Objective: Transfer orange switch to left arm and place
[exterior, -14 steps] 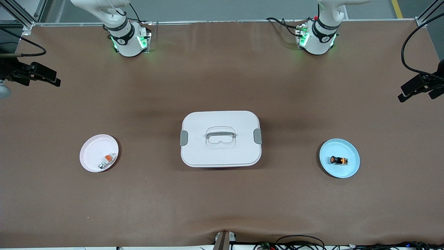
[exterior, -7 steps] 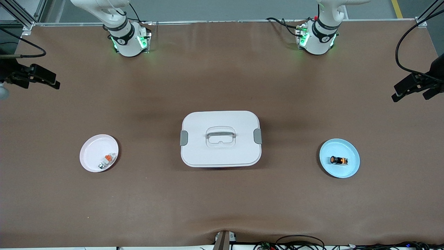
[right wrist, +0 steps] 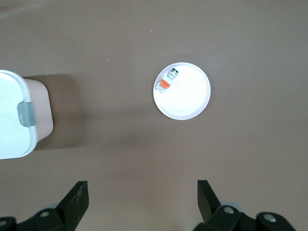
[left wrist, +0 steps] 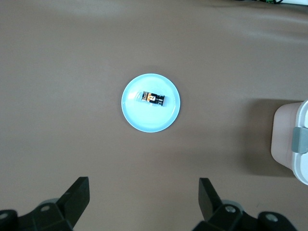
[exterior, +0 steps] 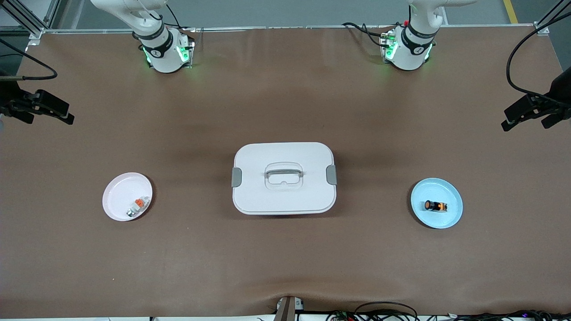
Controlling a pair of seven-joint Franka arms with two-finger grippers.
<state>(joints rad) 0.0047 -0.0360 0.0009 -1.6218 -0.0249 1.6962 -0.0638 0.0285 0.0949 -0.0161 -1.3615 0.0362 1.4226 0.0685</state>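
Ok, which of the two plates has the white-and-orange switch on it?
The white plate toward the right arm's end holds the orange switch; the light blue plate holds a black-and-orange piece.

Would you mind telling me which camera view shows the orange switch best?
The right wrist view: the orange switch lies unobstructed on the white plate, seen from above. The front view shows it smaller. The left wrist view does not show it.

left gripper hanging high over its table end, jaws spread wide | right gripper doing likewise, holding nothing
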